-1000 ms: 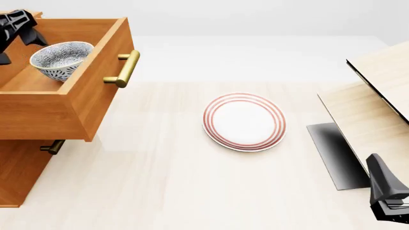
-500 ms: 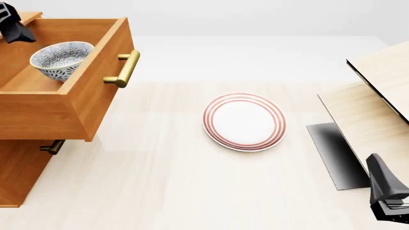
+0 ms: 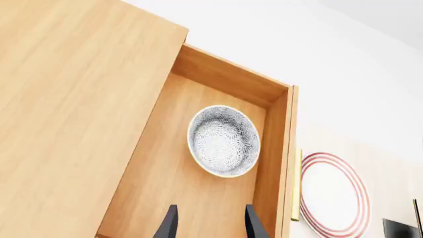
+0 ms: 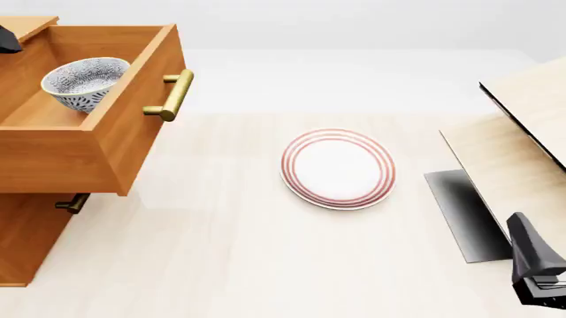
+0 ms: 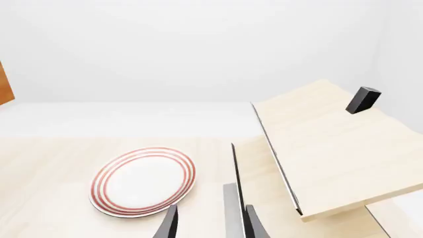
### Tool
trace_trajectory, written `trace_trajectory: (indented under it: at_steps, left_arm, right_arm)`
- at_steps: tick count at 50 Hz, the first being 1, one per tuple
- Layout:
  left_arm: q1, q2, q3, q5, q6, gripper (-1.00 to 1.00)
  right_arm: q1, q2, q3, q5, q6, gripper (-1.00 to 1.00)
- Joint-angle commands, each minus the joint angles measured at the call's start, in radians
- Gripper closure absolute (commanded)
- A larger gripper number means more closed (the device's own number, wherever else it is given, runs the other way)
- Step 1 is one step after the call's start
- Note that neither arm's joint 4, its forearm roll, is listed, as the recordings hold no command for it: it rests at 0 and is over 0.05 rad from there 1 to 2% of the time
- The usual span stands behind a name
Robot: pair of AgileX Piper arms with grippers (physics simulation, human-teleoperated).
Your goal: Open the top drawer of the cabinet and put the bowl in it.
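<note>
At the far left I see the cabinet [image 4: 22,232] with the top drawer [image 4: 106,142] pulled well out, and the bowl [image 4: 82,81] sits upright on the drawer floor, apart from the walls. My left gripper [image 3: 208,225] hangs above it with its fingers parted and nothing between them. I judge the bowl stiff, light and breakable, with a glazed rim that could slip, so if I had to lift it I would pinch the rim wall, one finger inside and one outside. The brass handle [image 4: 173,95] is the place to push the drawer shut. Further right the red-ringed plate [image 4: 338,167] lies flat on the pale table [image 4: 221,252], then the light-wood structure [image 4: 517,149]. My right gripper [image 5: 208,225] is parted and empty, low at the right.
</note>
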Motion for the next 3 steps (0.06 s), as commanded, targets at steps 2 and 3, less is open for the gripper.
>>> trace_trajectory:
  at_steps: [2, 3]
  left_arm:
    - [-0.012, -0.077, -0.028, 0.064, 0.044, -1.0]
    - [-0.009, -0.084, -0.031, 0.073, 0.051, -1.0]
  right_arm:
    - [0.0, -0.002, 0.001, 0.001, 0.0, -1.0]
    - [0.0, -0.002, 0.001, 0.001, 0.0, -1.0]
